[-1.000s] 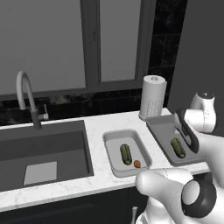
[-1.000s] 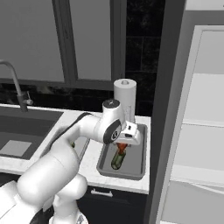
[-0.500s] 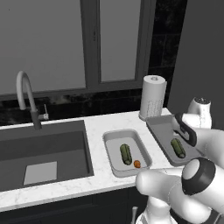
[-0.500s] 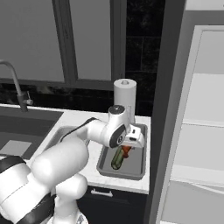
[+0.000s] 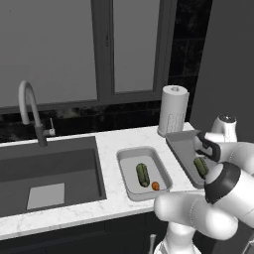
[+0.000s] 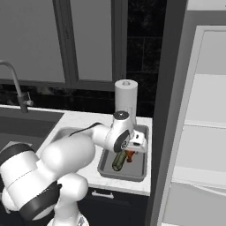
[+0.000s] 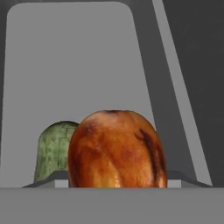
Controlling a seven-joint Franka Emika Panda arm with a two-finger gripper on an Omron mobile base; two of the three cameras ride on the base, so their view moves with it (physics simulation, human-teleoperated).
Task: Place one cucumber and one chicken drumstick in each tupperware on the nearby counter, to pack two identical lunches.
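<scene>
The arm reaches over the right end of the white counter point(image 5: 111, 141), with its end effector point(image 6: 137, 145) low over the darker, tray-like tupperware point(image 5: 183, 144) that sits beside the paper towel roll point(image 5: 172, 110). In the hand view a browned chicken drumstick point(image 7: 117, 148) sits right at the fingers, close against the camera, and it looks pinched between them, though the fingertips themselves are hidden behind the meat, so I judge rather than see the grip. The jaws stand partly spread, about the width of the drumstick.

A cucumber point(image 7: 56, 151) already lies in that tray, just beside and to the left of the drumstick as the hand camera sees it; from the right base view its long axis runs roughly along the tray's length. The bare tray floor stretches away beyond both.

The lighter tupperware point(image 5: 130, 161), further left near the sink point(image 5: 49, 168), already holds a second cucumber point(image 5: 143, 174) and a small orange-brown piece point(image 5: 155, 186), probably the other drumstick.

What matters next: the drumstick hangs directly above open tray floor beside the cucumber, so a straight release should drop it alongside, not on top.
</scene>
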